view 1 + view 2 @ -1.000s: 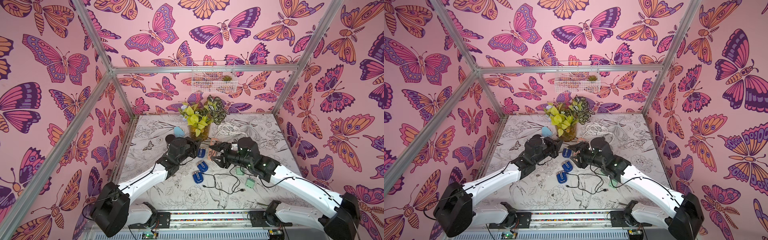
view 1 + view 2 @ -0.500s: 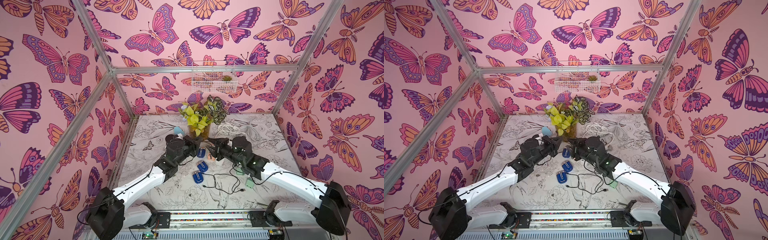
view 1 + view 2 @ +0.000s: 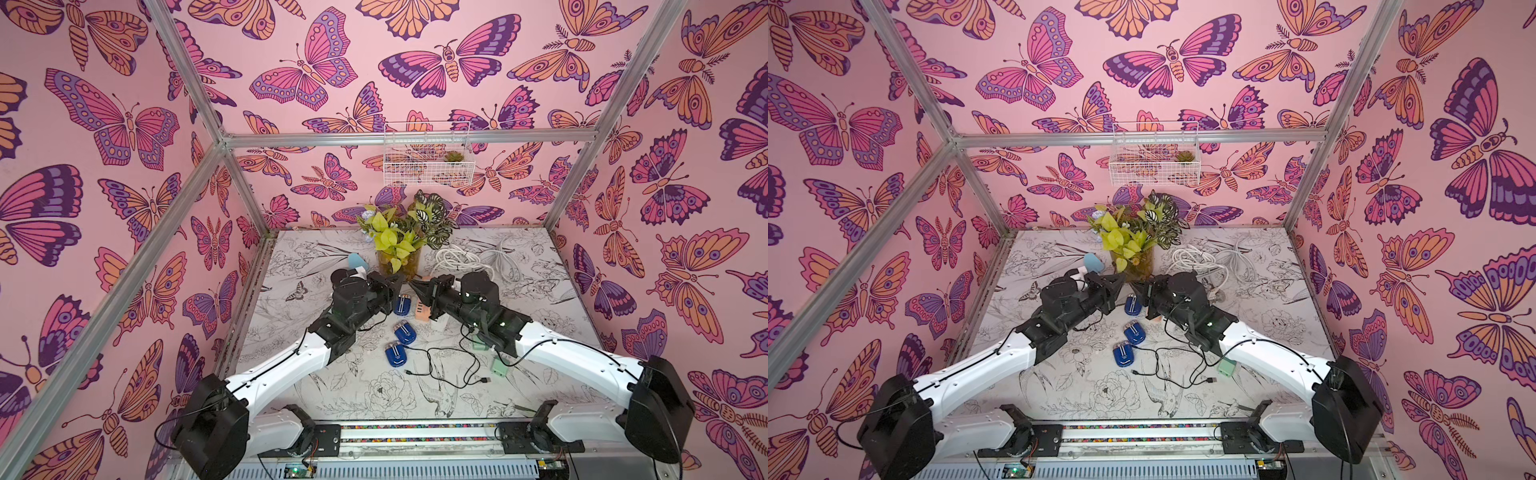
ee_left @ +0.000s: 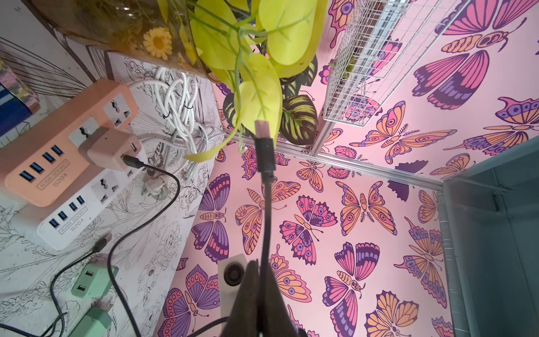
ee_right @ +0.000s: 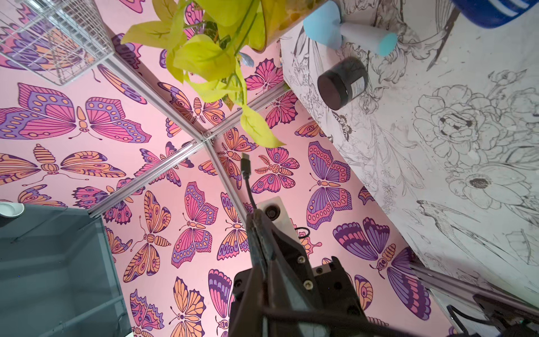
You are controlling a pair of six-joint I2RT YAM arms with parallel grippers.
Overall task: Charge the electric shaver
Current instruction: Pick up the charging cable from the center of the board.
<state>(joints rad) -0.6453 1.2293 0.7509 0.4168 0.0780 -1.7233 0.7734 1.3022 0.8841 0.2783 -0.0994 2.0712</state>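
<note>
1. The table (image 3: pixel 374 399) has a white cover printed with black line drawings of flowers and birds. Pink butterfly wallpaper (image 3: pixel 124 124) on an aluminium frame closes it in, and a white wire basket (image 3: pixel 428 166) hangs on the back wall.
2. Just beyond both gripper tips stands a glass vase of leafy plants (image 3: pixel 398 257). An orange power strip (image 3: pixel 420 309) and a white power strip (image 4: pixel 87 210) lie under the right wrist.
3. Both arms reach out from the front rail and converge. Their tips nearly meet and the wrists are rolled sideways.
4. The left gripper (image 4: pixel 259 264) pinches a black cable (image 4: pixel 266 218) with its jaws nearly together, and the USB-A plug (image 4: pixel 263 131) sticks out ahead.
5. The right gripper (image 5: pixel 256 214) is closed tight on a thin black lead (image 5: pixel 249 189) that ends in a small plug (image 5: pixel 245 162).
6. The nearest blue shaver (image 3: pixel 401 303) lies on the table just below the two tips. A second shaver (image 3: pixel 405 333) and a third shaver (image 3: pixel 395 354) sit farther back toward the arm bases.
</note>
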